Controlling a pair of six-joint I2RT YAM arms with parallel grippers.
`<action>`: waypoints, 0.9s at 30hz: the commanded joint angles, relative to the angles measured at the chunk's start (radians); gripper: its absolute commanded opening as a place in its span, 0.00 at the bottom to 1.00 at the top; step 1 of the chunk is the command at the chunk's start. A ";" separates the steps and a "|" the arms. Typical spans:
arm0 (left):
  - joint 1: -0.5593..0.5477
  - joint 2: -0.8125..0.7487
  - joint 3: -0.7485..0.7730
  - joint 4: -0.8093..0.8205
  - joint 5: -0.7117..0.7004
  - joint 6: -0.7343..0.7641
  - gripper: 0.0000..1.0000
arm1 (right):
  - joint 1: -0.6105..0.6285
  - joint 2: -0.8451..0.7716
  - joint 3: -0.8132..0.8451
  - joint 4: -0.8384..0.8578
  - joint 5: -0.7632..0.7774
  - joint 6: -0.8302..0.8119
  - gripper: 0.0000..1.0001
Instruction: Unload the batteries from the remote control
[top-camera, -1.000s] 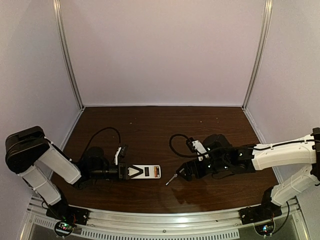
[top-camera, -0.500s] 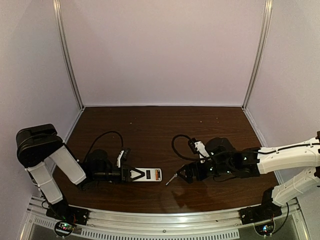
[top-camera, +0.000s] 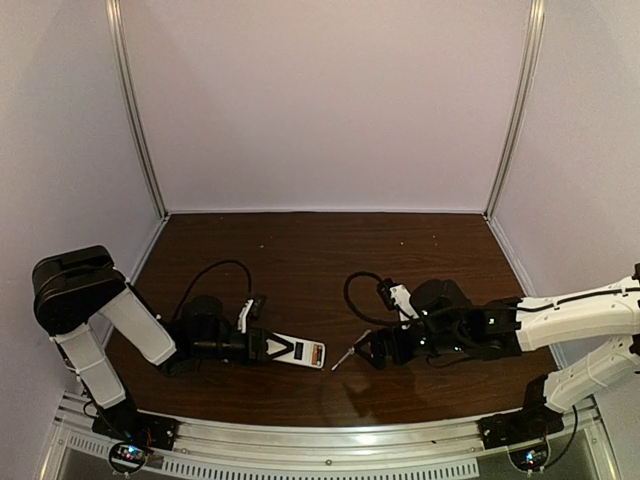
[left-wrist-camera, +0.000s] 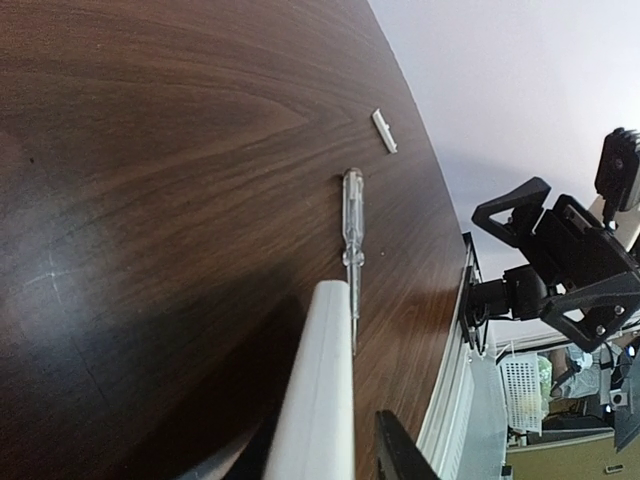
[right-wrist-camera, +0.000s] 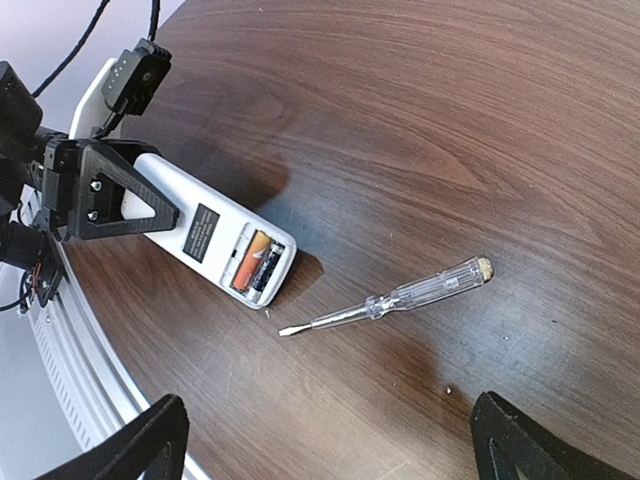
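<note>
Progress: early stage, nothing unloaded yet. The remote control (right-wrist-camera: 190, 232) sits left of centre, near the front edge of the tabletop (right-wrist-camera: 420, 130). It is back side up, with its battery bay (right-wrist-camera: 258, 266) open and pointing right. Both batteries (right-wrist-camera: 255, 264) are still seated side by side in the bay, one orange-toned and one dark. A small flat white plastic piece (left-wrist-camera: 384, 131) lies alone on the tabletop beyond the screwdriver in the left wrist view. Judged to be the removed bay cover, but this cannot be confirmed.

Left fingers (right-wrist-camera: 110, 205) are clamped on the remote control's left end, one across its back. The bay end casts a shadow beneath it, so it looks slightly raised. Right fingers (right-wrist-camera: 155, 435) are spread wide and hold nothing, poised just right of the bay end.

The screwdriver (right-wrist-camera: 390, 298), with a clear handle and slim metal blade, lies on the tabletop between the bay and the right fingers. Its tip is near the remote control but not touching it.

Remaining: get both cells out of the bay and set them down, most likely by prying or tipping.

Writing: a dark rectangular label (right-wrist-camera: 203, 231) on the remote control's back carries pale print, too small to read. The battery wraps show colour only, no legible brand. No other readable text.
</note>
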 joint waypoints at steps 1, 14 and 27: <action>-0.006 0.010 0.028 -0.026 -0.010 0.038 0.34 | 0.011 -0.029 -0.022 -0.009 0.035 0.010 1.00; -0.008 -0.138 0.039 -0.327 -0.191 0.131 0.70 | 0.031 -0.076 -0.041 -0.038 0.085 0.027 1.00; -0.045 -0.352 0.051 -0.647 -0.462 0.195 0.93 | 0.060 -0.095 -0.056 -0.039 0.111 0.046 1.00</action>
